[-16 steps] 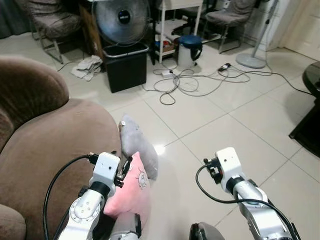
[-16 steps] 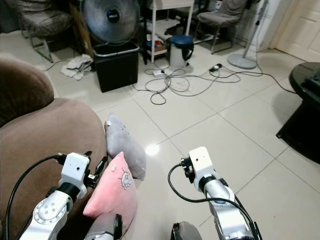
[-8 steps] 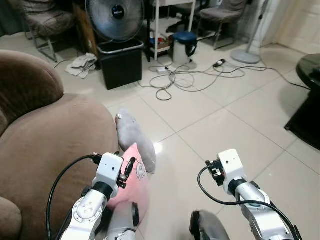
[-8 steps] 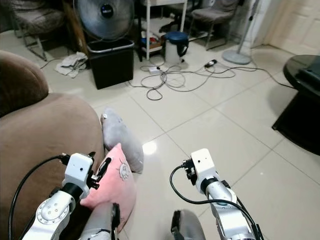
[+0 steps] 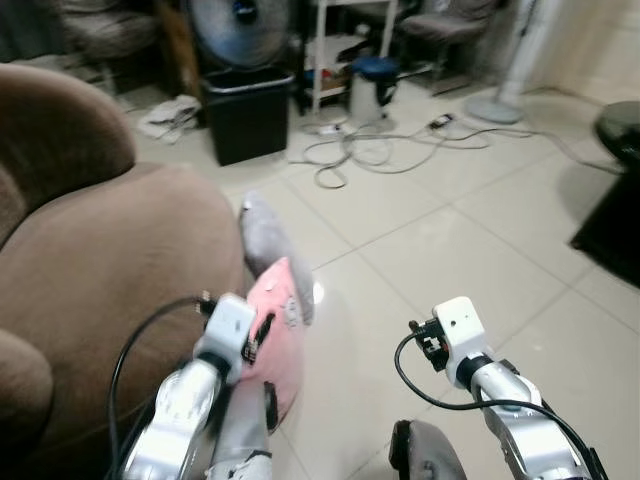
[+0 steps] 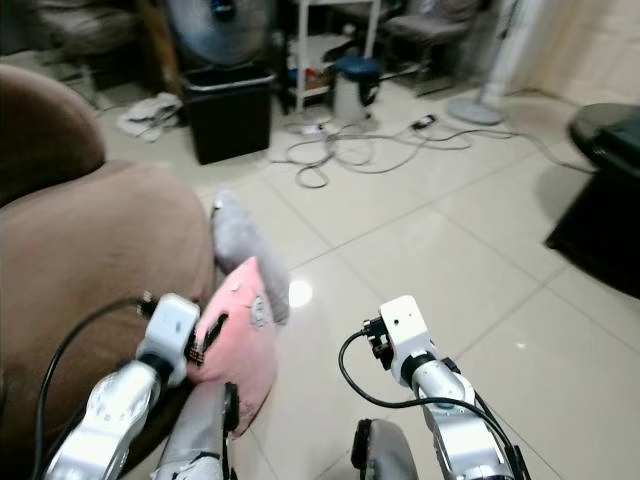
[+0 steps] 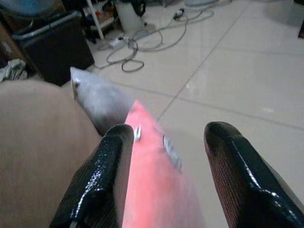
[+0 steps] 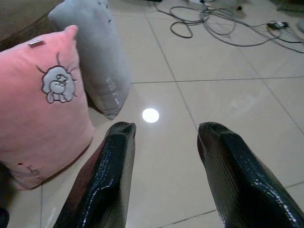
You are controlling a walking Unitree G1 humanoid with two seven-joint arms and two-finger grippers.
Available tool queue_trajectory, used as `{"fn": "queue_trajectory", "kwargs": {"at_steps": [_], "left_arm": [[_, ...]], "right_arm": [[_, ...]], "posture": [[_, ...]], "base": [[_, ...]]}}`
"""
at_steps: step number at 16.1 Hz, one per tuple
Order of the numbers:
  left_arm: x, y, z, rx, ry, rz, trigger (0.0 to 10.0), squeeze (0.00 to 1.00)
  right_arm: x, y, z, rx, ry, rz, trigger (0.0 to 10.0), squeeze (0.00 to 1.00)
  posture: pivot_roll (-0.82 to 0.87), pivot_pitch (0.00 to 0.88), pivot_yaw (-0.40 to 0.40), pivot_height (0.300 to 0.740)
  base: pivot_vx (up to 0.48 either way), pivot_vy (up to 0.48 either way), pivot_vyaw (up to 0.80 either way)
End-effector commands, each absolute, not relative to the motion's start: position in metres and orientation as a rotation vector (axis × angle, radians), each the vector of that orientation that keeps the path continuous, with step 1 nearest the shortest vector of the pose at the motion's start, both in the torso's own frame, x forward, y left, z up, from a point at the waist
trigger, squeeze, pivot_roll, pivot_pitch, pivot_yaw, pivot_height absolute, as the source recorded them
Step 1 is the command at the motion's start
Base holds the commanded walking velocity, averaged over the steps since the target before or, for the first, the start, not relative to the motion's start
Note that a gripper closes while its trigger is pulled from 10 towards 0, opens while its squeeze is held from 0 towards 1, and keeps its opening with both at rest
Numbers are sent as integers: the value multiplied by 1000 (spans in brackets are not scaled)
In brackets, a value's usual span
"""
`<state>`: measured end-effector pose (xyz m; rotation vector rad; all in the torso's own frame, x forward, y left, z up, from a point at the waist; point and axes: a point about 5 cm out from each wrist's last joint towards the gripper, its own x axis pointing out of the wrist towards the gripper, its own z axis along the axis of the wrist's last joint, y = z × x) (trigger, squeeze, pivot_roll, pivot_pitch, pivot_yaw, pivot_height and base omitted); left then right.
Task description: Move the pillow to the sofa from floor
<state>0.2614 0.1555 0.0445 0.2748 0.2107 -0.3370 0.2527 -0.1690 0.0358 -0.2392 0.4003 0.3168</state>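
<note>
A pink pillow [image 5: 280, 330] with a small cartoon print stands on the floor, leaning against the brown sofa [image 5: 90, 270]. A grey pillow [image 5: 265, 240] leans just behind it. My left gripper [image 7: 166, 156] is open right above the pink pillow [image 7: 152, 190], one finger on each side of its top edge. My right gripper [image 8: 164, 161] is open over bare tile to the right of the pink pillow [image 8: 47, 99], with nothing between its fingers.
A black bin [image 5: 245, 120] with a fan [image 5: 235, 20] stands behind. Cables [image 5: 380, 150] lie tangled on the tiles, near a blue-lidded pail [image 5: 375, 85] and a fan stand [image 5: 500, 105]. A dark table [image 5: 615, 180] edges in at right.
The camera has tilted and shifted. My left arm has reached forward, so its gripper now sits over the pink pillow's top edge. The right arm has also moved and is now lower.
</note>
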Motion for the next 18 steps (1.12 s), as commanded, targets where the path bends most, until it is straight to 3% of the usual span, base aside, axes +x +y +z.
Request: {"fn": "queue_trajectory", "kwargs": {"at_steps": [1, 9, 10, 12, 15, 18], "left_arm": [[262, 153, 39, 264, 243, -325, 10000, 0], [274, 139, 28, 268, 265, -368, 10000, 0], [277, 139, 26, 259, 282, -365, 10000, 43], [282, 146, 20, 244, 329, -325, 10000, 1000], [283, 162, 5, 266, 426, -243, 10000, 1000], [280, 180, -6, 180, 509, -116, 10000, 1000]], "right_arm": [[256, -172, 39, -248, 398, 310, 10000, 0], [259, -166, 35, -310, 417, 346, 10000, 0], [261, -164, 35, -339, 423, 370, 10000, 0], [262, -162, 33, -377, 438, 411, 10000, 0], [258, -159, 25, -459, 473, 493, 10000, 0], [252, -151, 24, -557, 469, 610, 10000, 0]], "posture": [[67, 0, -34, 584], [60, 0, -21, 584], [57, 0, -22, 584], [53, 0, -29, 584], [41, 5, -40, 584], [10, 50, -84, 584]], "base": [[0, 0, 0], [0, 0, 0], [0, 0, 0], [0, 0, 0], [0, 0, 0], [0, 0, 0]]}}
